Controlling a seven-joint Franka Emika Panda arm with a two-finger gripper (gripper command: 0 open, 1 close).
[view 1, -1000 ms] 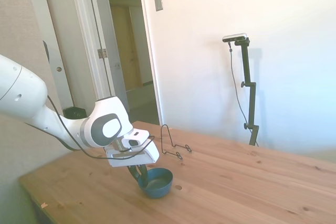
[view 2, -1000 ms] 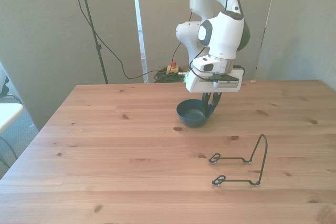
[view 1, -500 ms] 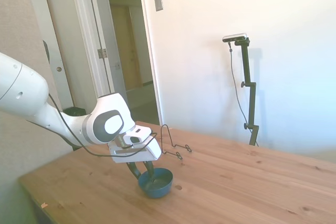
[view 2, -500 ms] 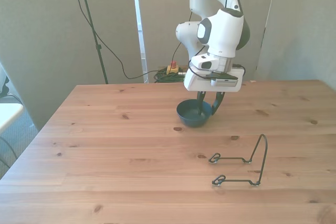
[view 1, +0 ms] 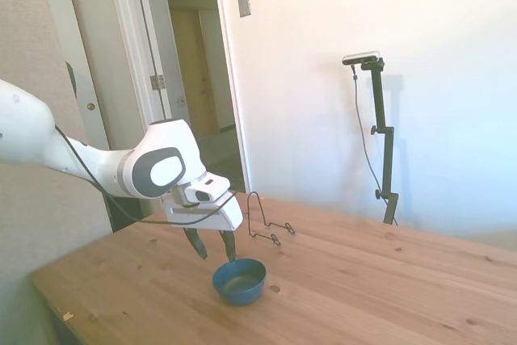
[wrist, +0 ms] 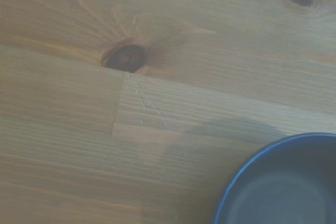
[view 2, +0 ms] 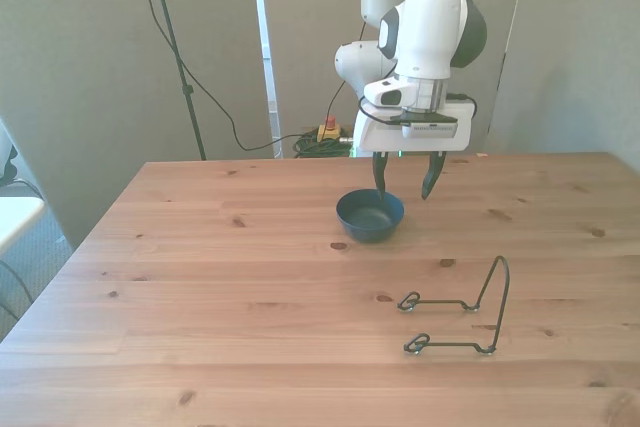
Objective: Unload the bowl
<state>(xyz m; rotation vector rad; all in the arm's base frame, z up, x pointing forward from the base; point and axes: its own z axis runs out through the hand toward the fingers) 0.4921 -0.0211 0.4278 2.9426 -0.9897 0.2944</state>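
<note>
The small dark-blue bowl (view 1: 239, 279) (view 2: 370, 216) sits upright on the wooden table (view 1: 363, 280) (view 2: 240, 297), with nothing inside it that I can see. My gripper (view 1: 212, 247) (view 2: 403, 183) hangs open just above the bowl's far rim, with its dark fingers spread and nothing between them. In the wrist view a curved edge of the bowl (wrist: 283, 182) shows over bare wood with a dark knot (wrist: 126, 57).
A thin black wire rack (view 1: 266, 220) (view 2: 460, 312) lies on the table, apart from the bowl, toward the front view's right. An open doorway (view 1: 198, 78) stands behind the table in the side view.
My gripper has let go of the bowl's rim, opened and risen clear above it. The bowl stays on the table where it was set.
</note>
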